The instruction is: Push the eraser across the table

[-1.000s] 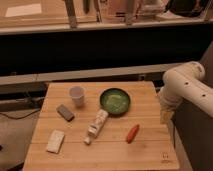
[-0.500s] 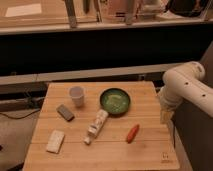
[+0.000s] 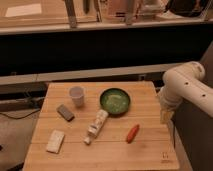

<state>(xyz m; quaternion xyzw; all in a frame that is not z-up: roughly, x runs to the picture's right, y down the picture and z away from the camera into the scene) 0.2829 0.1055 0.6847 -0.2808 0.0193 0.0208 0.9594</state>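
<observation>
The square light-wood plank table (image 3: 145, 145) fills the lower middle of the camera view, with a small dark mark (image 3: 165, 156) near its front right corner. A dark grey flat eraser (image 3: 65, 112) lies on the left part of the table, just below a cup. My white arm (image 3: 185, 87) comes in from the right. My gripper (image 3: 166, 116) hangs at the table's right edge, far to the right of the eraser and not touching any object.
A pale cup (image 3: 76, 96) stands at the back left. A green bowl (image 3: 115, 101) sits in the middle. A white bottle (image 3: 96, 126) lies on its side in front of it. A red carrot-like item (image 3: 132, 133) lies to the right, and a pale block (image 3: 55, 141) at the front left.
</observation>
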